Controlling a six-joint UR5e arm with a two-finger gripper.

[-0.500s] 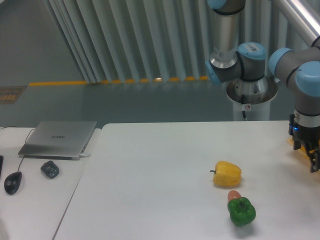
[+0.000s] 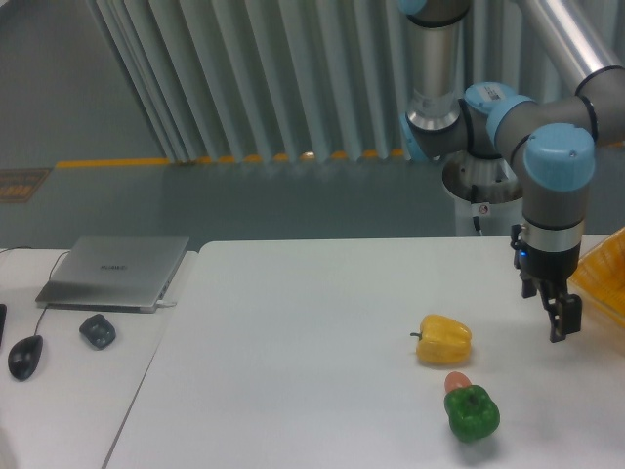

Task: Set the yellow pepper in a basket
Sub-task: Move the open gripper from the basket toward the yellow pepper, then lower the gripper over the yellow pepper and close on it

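Observation:
The yellow pepper (image 2: 444,339) lies on the white table, glossy and blocky, its dark stem pointing left. The yellow-orange basket (image 2: 604,276) shows only in part at the right edge of the view. My gripper (image 2: 562,318) hangs fingers down between the two, right of the pepper and just left of the basket, well above the table. It holds nothing. Its fingers are seen edge-on, so I cannot tell how wide they stand.
A green pepper (image 2: 473,413) lies in front of the yellow one, with a small orange-red object (image 2: 456,381) touching its back. A closed laptop (image 2: 115,271), a small dark object (image 2: 97,330) and a mouse (image 2: 24,357) sit on the left table.
The arm has swung left, away from the right edge and toward the yellow pepper. The basket's side has come into view behind it. The peppers have not moved.

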